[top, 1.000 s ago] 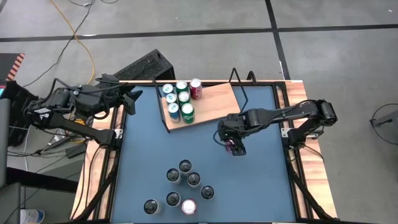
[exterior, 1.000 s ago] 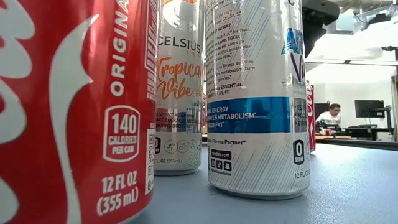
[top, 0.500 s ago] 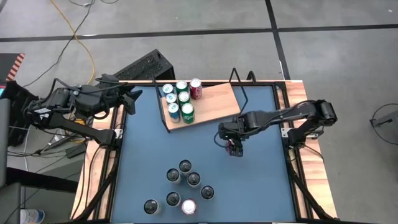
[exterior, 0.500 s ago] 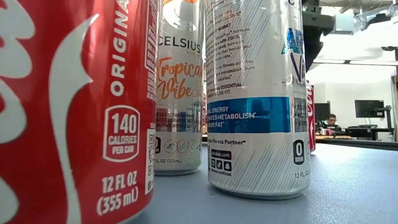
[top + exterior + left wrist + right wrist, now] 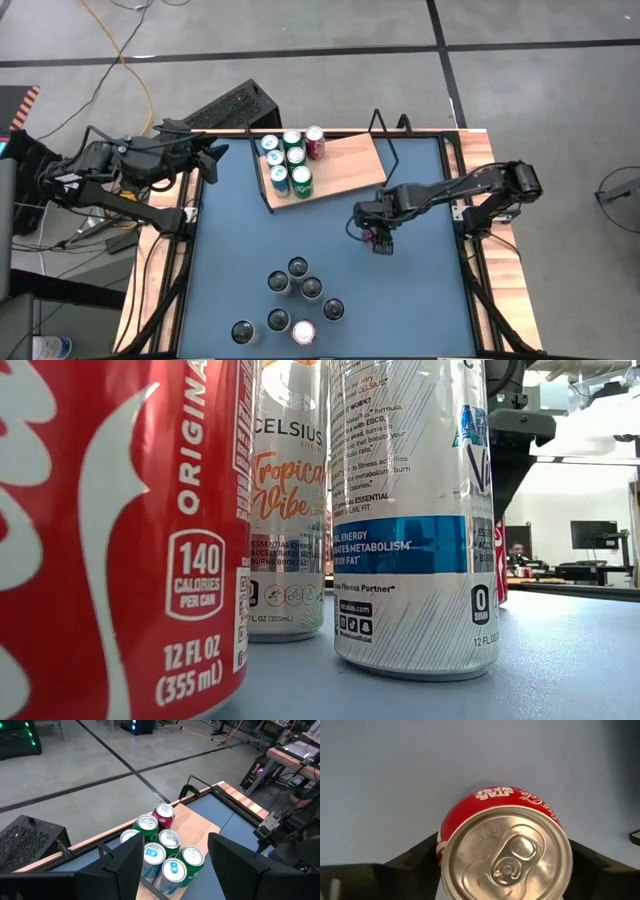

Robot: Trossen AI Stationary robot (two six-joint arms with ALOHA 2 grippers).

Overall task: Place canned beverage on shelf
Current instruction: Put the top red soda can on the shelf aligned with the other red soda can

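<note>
From the high view, the shelf (image 5: 322, 171) is a light-wood board in a thin black wire frame, lying at the far part of the blue bench (image 5: 420, 290). Seven cans (image 5: 289, 160) stand at its left end. The right gripper (image 5: 378, 238) is over the bench just in front of the shelf, its jaws around a red can (image 5: 372, 236). Seven more cans (image 5: 296, 298) stand near the front edge.

In the low view, a red can (image 5: 110, 540) and two white cans fill the picture; an office room is behind.

In the left wrist view, the left gripper (image 5: 172, 857) has its jaws spread and empty, beside the shelf's cans (image 5: 162, 847); grey floor is beyond.

In the right wrist view, the red can (image 5: 504, 851) stands upright on the blue bench with a dark jaw close to each side.
</note>
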